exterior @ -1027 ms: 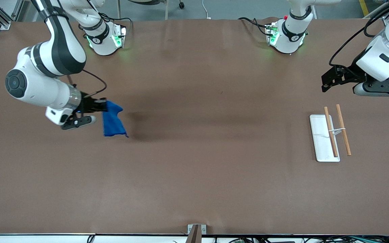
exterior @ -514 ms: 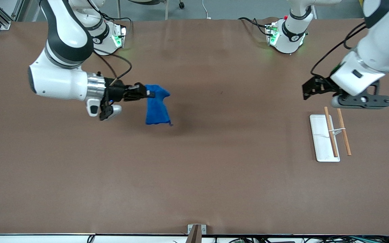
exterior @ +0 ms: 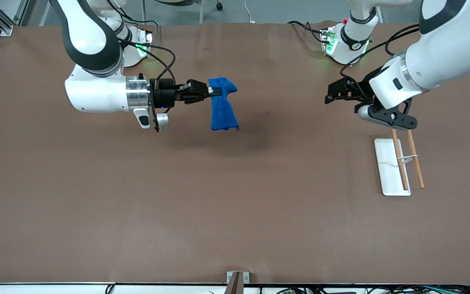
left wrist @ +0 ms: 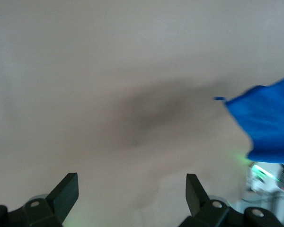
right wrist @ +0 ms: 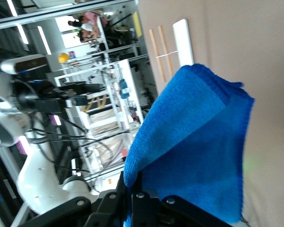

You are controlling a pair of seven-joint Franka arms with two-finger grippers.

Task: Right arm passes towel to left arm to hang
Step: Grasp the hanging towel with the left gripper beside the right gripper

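Since the earlier pictures the right arm has carried the towel (exterior: 223, 104) from the right arm's end of the table toward the middle, and the left arm has swung in from its own end to meet it.

The right gripper (exterior: 211, 90) is up in the air over the bare brown table (exterior: 235, 212), its fingers pointing sideways toward the left arm and closed on the towel's upper edge. The towel is a bright royal-blue soft cloth. It hangs down from the fingers in a folded, slightly twisted shape, wider at the top and narrower in the middle. It hangs above the table and a soft shadow lies under it. In the right wrist view the towel (right wrist: 199, 142) fills much of the picture; its surface is fuzzy and one folded layer lies over another.

The left gripper (exterior: 328, 96) is also in the air, over the table, well apart from the towel, and its fingers (left wrist: 66, 191) stand wide open with nothing between them. The rack (exterior: 398, 162), a white base with two wooden rods, stands near the left arm's end of the table.
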